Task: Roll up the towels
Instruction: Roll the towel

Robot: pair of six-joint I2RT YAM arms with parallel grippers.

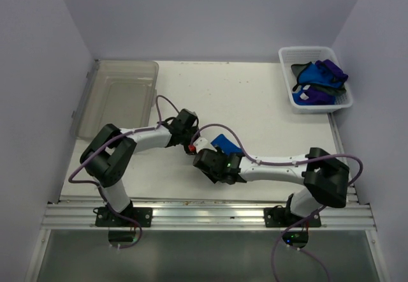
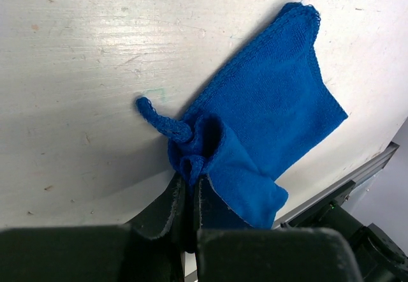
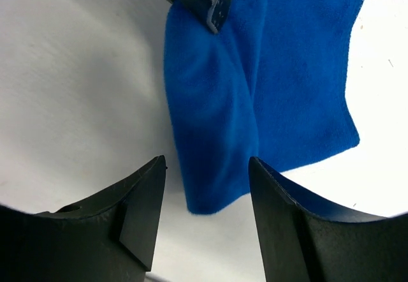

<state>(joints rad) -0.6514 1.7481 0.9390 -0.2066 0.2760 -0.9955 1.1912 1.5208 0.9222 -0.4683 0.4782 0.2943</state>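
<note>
Blue towel [image 2: 268, 116] flat on table [image 1: 255, 103] centre, bunched corner pinched in left gripper [image 2: 189, 186]; right gripper [image 3: 207, 199] spread above towel's folded edge. White basket [image 1: 286, 84], far right: blue and purple towels [image 1: 319, 81] heaped inside

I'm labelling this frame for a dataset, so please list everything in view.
blue towel: one, royal blue, table centre, partly folded.
bunched towels: several, blue and purple, exact count unclear, in the basket.
basket: one, white, far right corner of the table.
clear plastic bin: one, transparent, far left corner.
table: one, white.
left pincer: one, black, shut on a bunched edge of the blue towel.
right pincer: one, black, open, over the blue towel.
</note>
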